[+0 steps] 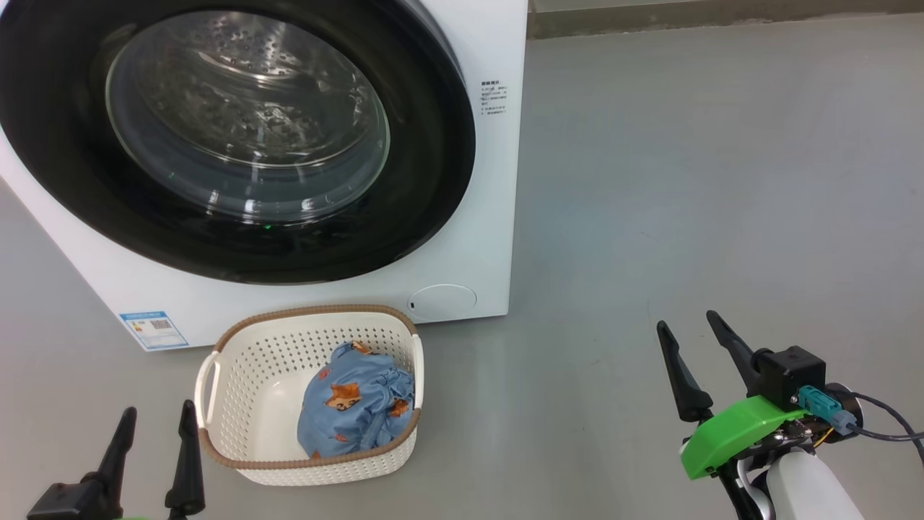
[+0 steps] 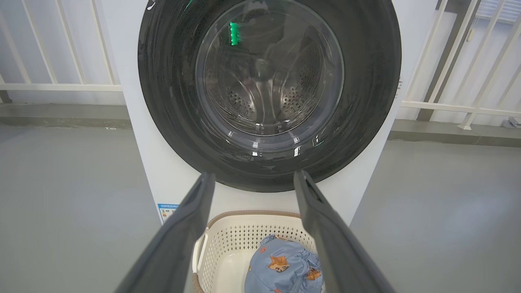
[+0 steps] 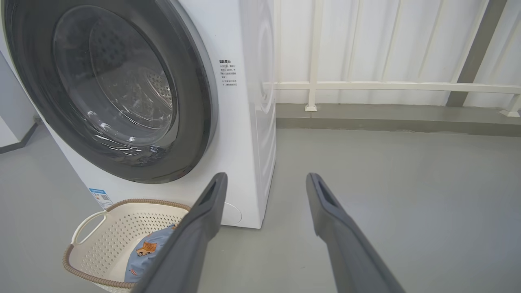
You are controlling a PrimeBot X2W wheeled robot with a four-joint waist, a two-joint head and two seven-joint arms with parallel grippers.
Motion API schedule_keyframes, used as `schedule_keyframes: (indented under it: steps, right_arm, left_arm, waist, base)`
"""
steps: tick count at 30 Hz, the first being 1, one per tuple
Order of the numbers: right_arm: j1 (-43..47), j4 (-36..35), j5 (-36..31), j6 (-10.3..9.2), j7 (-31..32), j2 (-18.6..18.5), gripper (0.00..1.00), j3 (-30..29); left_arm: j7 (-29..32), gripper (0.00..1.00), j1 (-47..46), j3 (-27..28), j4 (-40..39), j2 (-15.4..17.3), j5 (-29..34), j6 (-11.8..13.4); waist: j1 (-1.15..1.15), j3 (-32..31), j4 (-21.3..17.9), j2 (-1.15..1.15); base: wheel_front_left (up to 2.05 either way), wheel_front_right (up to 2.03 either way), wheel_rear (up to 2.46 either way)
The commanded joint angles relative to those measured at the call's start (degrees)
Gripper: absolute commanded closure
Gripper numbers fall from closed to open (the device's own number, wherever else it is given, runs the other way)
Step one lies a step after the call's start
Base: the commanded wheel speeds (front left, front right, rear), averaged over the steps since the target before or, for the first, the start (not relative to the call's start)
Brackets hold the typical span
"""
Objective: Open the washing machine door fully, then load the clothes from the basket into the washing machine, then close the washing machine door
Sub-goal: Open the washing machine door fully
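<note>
The white washing machine stands on the floor with its round black-rimmed door flat against its front, the steel drum visible through the glass. In front of it sits the cream basket holding the blue fox-print clothes. My left gripper is open at the lower left, just left of the basket. My right gripper is open at the lower right, well clear of basket and machine. The left wrist view faces the door over the basket and clothes.
Grey floor spreads to the right of the machine. White railings and a low kerb run behind it. A blue sticker and a round flap sit low on the machine's front.
</note>
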Motion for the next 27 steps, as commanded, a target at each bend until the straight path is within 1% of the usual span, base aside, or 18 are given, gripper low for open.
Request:
schedule_keyframes:
  steps: [1, 9, 17, 20, 27]
  right_arm:
    - [-1.8, -1.4, 0.4, -0.08, -0.7, 0.3, 0.0, 1.1]
    - [-5.3, -1.3, 2.6, -0.08, -0.7, -0.2, 0.0, 0.7]
    - [-10.5, -1.1, 8.1, -0.08, -0.7, -0.5, 0.0, -0.6]
    - [-12.2, -0.8, 13.2, -0.08, -0.7, 0.1, 0.0, -1.9]
    - [-17.3, 0.5, 33.2, -0.08, 2.1, 1.8, 0.0, -7.1]
  left_arm:
    - [-0.7, 0.0, -0.4, 1.7, -1.8, 1.1, -0.2, -0.2]
    - [-0.7, 0.0, -0.2, 1.5, -2.9, 0.6, 0.1, -0.2]
    - [-0.7, 0.0, -0.3, 1.2, -3.4, 0.3, -0.1, -0.2]
    - [-0.7, 0.0, -0.4, 1.2, -3.5, 0.1, -0.2, -0.2]
    - [-0.7, 0.0, -1.3, 1.0, -3.2, 0.1, -0.6, -0.2]
  waist:
    - [0.0, 0.1, 0.0, 0.0]
    - [0.0, 0.7, 0.6, 0.0]
    - [0.0, 2.0, 1.7, 0.0]
    - [0.0, 2.4, 2.2, 0.0]
    - [0.0, 4.2, 3.5, 0.0]
  base:
    - [0.0, 0.0, 0.0]
    - [0.0, 0.0, 0.0]
    - [0.0, 0.0, 0.0]
    - [0.0, 0.0, 0.0]
    - [0.0, 0.0, 0.0]
